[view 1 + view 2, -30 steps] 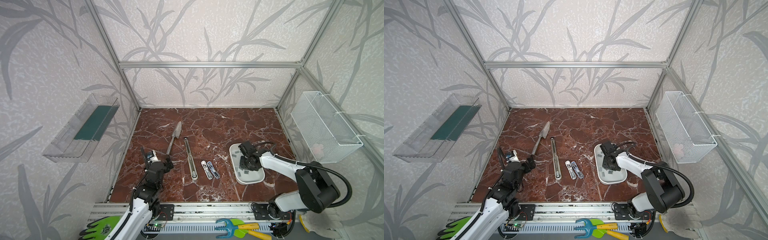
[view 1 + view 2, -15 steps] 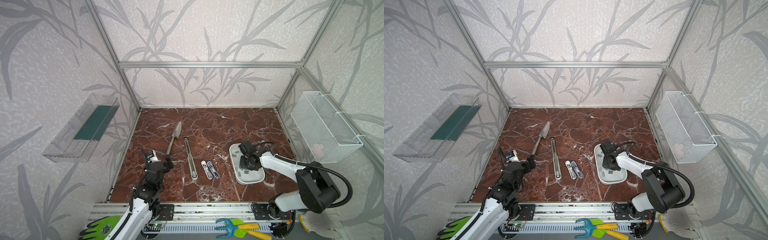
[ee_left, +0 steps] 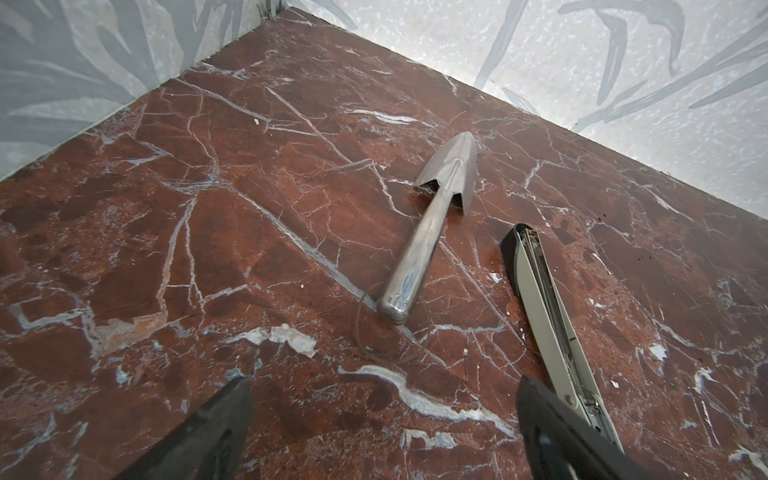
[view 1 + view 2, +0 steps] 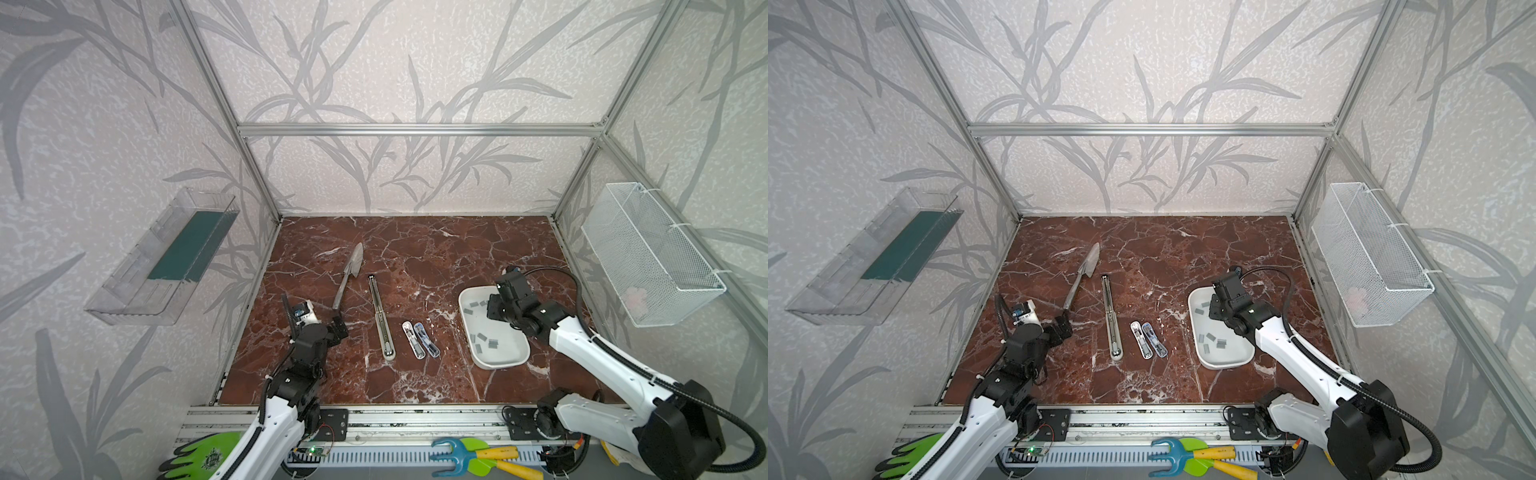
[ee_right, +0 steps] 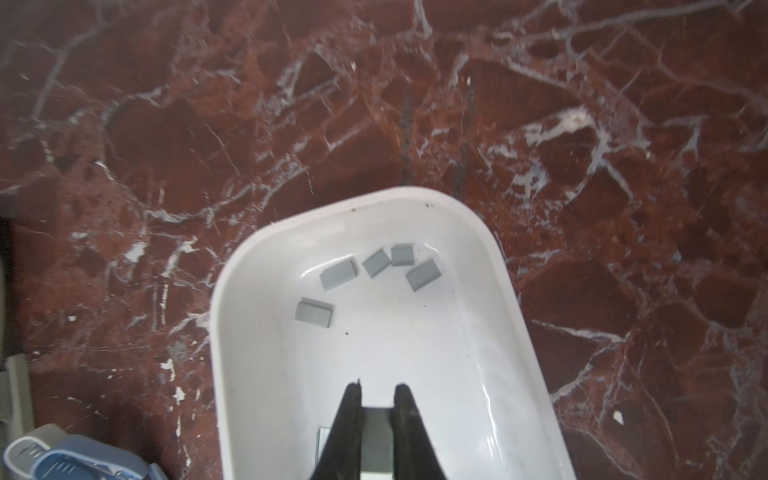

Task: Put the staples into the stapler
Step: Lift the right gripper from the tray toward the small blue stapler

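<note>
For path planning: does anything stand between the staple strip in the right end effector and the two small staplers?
Nothing visible. The right end effector grips the flat grey staple strip inside the white tray; beyond its rim, only bare red marble reaches the small white stapler and small blue stapler.

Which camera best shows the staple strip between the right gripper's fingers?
The right wrist view: the staple strip sits close up between the fingers of the right gripper. In both top views the gripper hides it; the left wrist view misses it.

Grey staples (image 5: 338,274) scattered in tray (image 5: 395,195)
</note>
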